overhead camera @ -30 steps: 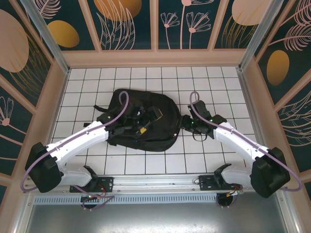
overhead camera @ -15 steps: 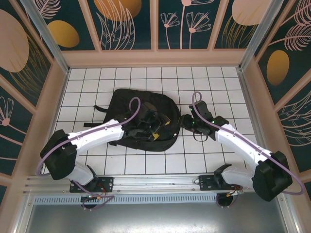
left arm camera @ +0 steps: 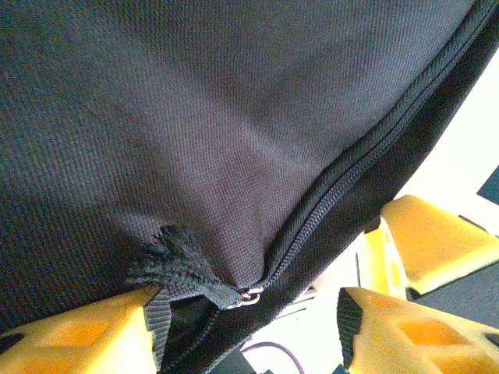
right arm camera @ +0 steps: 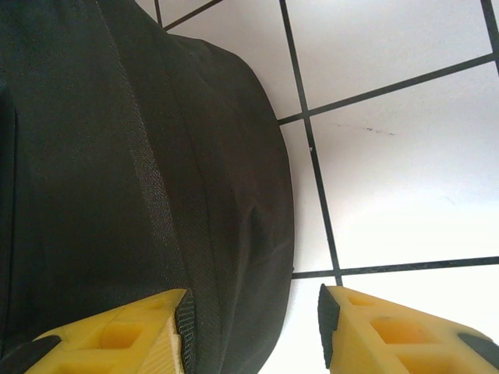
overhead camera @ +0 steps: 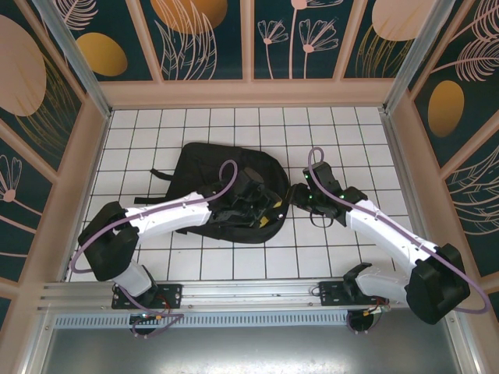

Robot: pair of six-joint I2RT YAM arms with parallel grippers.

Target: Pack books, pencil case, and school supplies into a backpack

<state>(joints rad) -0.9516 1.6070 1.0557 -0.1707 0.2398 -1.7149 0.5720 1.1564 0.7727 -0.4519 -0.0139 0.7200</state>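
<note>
Left claw (left arm camera: 248, 305) hovers low over the near right corner of the backpack (overhead camera: 209, 165), its two yellow fingers standing apart. Between them sits the small metal zip pull (left arm camera: 249, 294) with a frayed black fabric tab (left arm camera: 175, 253); nothing is pinched yet. From the pull, the zip (left arm camera: 366, 148) runs up and to the right with its teeth meshed shut. On the other side of the pull there seems to be a short dark gap, though that is hard to make out.

Right claw (right arm camera: 253, 298) is at the backpack's right edge, jaws also apart. One finger rests over the black fabric and the other over the white tiled table (overhead camera: 327, 132). A strip of bare tile shows between the fabric and that finger, so the bag does not look clamped.

The backpack lies flat in the middle of the table, between the two arms. What it holds is hidden by the fabric. Judging by the mostly closed zip, the packing seems finished or nearly so, with only zipping left.
</note>
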